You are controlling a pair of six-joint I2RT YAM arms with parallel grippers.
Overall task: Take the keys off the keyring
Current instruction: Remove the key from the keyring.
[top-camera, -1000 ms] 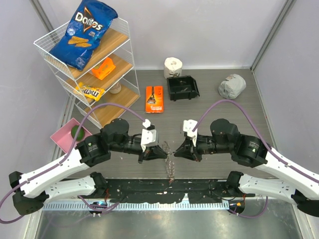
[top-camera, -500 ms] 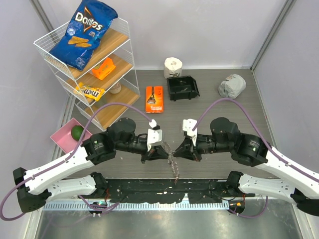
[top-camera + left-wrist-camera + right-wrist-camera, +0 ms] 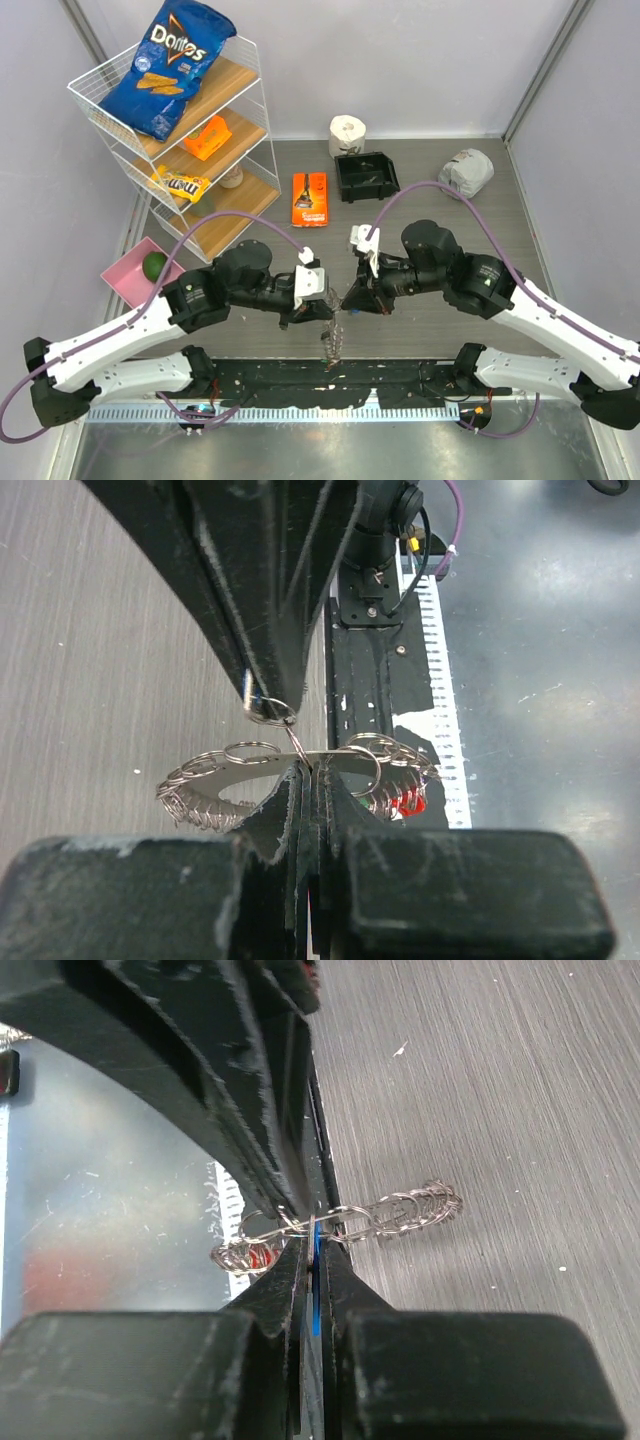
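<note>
You are working over a grey wood-grain tabletop [image 3: 480, 215], and the clutter is sitting well away from the arms. At far left a white wire shelf [image 3: 255, 95] is carrying a blue bag reading "Doritos" [image 3: 168, 65], an orange pack [image 3: 208, 137] and a yellow "m&m's" bag [image 3: 180, 184]. Beside its foot, a pink tray [image 3: 120, 280] is holding a green lime [image 3: 153, 264]. Along the far side a black bin [image 3: 366, 157], a crumpled grey bundle [image 3: 466, 172] and a white paper roll [image 3: 347, 131] are sitting. An orange packet [image 3: 310, 198] is lying nearer the middle, its print too small to read.

Your left gripper [image 3: 322, 312] and right gripper [image 3: 352, 300] are meeting tip to tip at the near middle. In each wrist view the other arm's black fingers are blocking much of the picture.

The keyring [image 3: 215, 780] is hanging in the air between them, above the near edge of the tabletop. Its frilly loops are spreading to both sides. The left fingers [image 3: 290, 810] are pinching tight on the keyring. The right fingers [image 3: 285, 1290] are pinching nearly shut on a blue key [image 3: 314, 1305], of which only a thin edge is showing. That key is hooking through a small ring at their tips. A red key [image 3: 405, 802] is dangling among the loops.
</note>
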